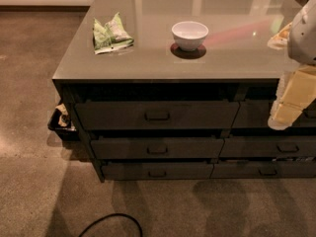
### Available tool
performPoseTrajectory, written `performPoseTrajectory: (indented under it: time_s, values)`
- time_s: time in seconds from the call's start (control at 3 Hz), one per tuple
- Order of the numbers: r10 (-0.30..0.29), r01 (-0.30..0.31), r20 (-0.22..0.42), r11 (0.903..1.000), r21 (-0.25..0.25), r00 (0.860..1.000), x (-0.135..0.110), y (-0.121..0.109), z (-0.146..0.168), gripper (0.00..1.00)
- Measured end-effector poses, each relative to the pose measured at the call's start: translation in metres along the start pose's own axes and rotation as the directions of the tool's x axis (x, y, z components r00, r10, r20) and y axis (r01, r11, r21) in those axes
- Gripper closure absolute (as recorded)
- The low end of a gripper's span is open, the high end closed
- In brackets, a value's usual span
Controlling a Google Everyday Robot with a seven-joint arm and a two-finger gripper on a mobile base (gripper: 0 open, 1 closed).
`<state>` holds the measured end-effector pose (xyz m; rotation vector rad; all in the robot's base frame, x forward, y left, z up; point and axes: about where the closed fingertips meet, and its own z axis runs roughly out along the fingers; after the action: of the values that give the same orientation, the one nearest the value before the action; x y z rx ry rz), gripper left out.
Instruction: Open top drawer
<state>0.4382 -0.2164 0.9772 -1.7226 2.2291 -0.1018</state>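
**Q:** Where was the top drawer (157,115)?

**A:** Under the tabletop's front edge. My gripper (282,116) hung above the front right corner. It was fully open, holding nothing. Farther back sat a white bowl (189,35), and a green bag (111,33) nearer the left edge.

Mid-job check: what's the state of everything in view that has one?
top drawer: shut, its pull untouched.
two shallower drawers below it: shut.
white bowl: upright on the counter, looks empty.
green snack bag: lying crumpled on the counter.
gripper: at the right edge, above the other stack, away from the pull.
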Motion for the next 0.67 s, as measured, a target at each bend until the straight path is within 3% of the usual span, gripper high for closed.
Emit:
performPoseTrajectory:
  time_s: [0.67]
  values:
    - [-0.025,0.025,0.027,0.9996,0.015,0.999,-0.0027,0.0002,0.0043,0.00]
